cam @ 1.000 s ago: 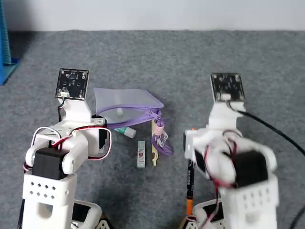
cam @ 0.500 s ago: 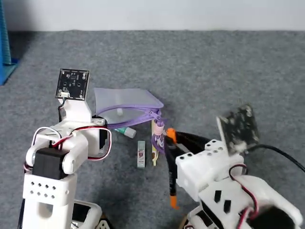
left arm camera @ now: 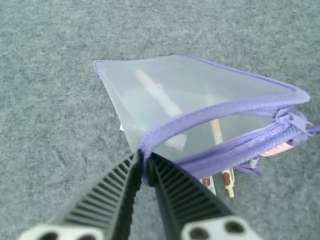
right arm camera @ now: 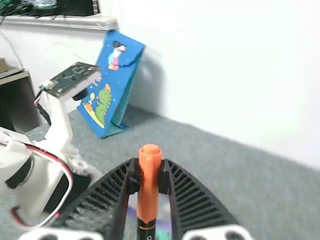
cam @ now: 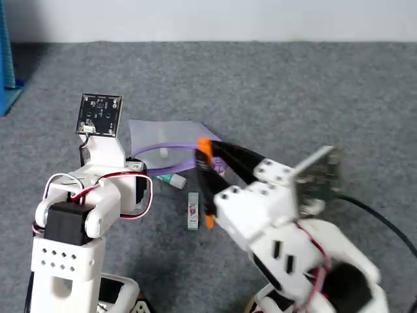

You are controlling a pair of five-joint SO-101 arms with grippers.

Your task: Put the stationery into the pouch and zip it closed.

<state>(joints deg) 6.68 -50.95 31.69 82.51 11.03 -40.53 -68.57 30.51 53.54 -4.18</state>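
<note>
The translucent pouch [cam: 168, 138] with a purple zipper lies on the grey carpet and stands open. In the left wrist view my left gripper [left arm camera: 144, 164] is shut on the purple zipper edge of the pouch [left arm camera: 200, 97], near one end of its mouth. A pale stick-like item shows inside it. My right gripper [cam: 205, 160] hangs above the pouch's zipper end, shut on a black marker [cam: 206, 186] with an orange cap. That marker [right arm camera: 148, 176] stands upright between the fingers in the right wrist view.
A small grey eraser-like stick [cam: 193, 210] and a green-tipped item [cam: 173, 178] lie on the carpet in front of the pouch. A blue bag [right arm camera: 113, 82] leans against the wall at the far left. The left arm [cam: 98, 195] stands beside the pouch.
The right arm has lifted the marker from the carpet and swung it up and left, over the pouch's zipper end. The left arm and pouch have stayed still.
</note>
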